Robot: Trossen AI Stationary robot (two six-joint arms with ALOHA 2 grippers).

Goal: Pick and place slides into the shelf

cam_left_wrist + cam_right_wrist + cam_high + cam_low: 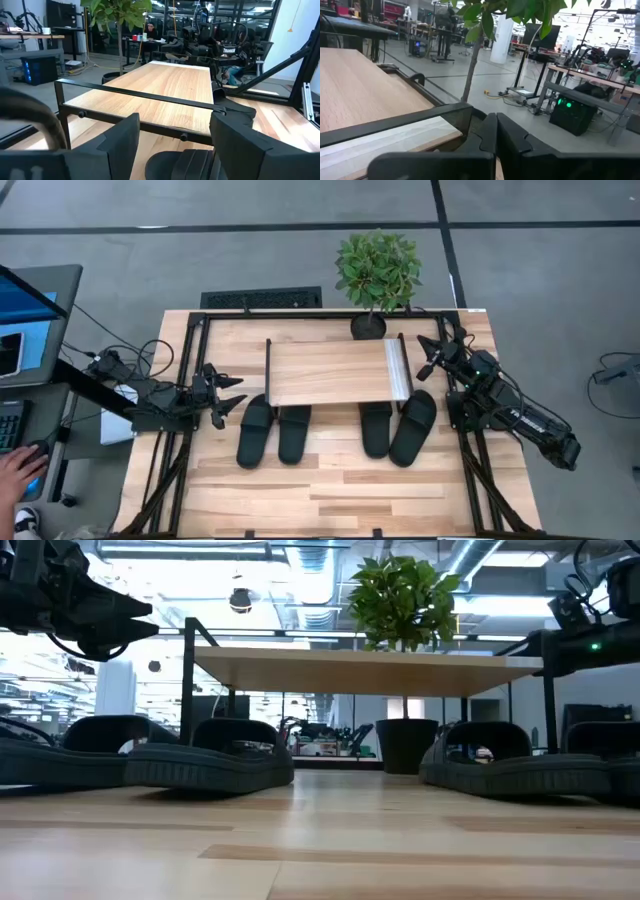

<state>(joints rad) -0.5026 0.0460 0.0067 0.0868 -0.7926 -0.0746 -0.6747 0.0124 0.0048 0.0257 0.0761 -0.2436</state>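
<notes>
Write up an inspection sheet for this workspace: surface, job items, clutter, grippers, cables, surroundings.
Surface: butcher-block table, near half bare.
Job items: shelf top bare; four slides on the table, the inner two with toes tucked under its front edge.
Clutter: potted plant at the table's back edge.
Grippers: left gripper open beside the left pair; right gripper shut, by the shelf's pale end.
Cables: bundles on both arms; loose cable on the floor, right.
Surroundings: person's hand at a desk, left.

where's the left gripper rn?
High view: the left gripper is open at the table's left side, beside the leftmost slide and near the shelf's left end.
</notes>
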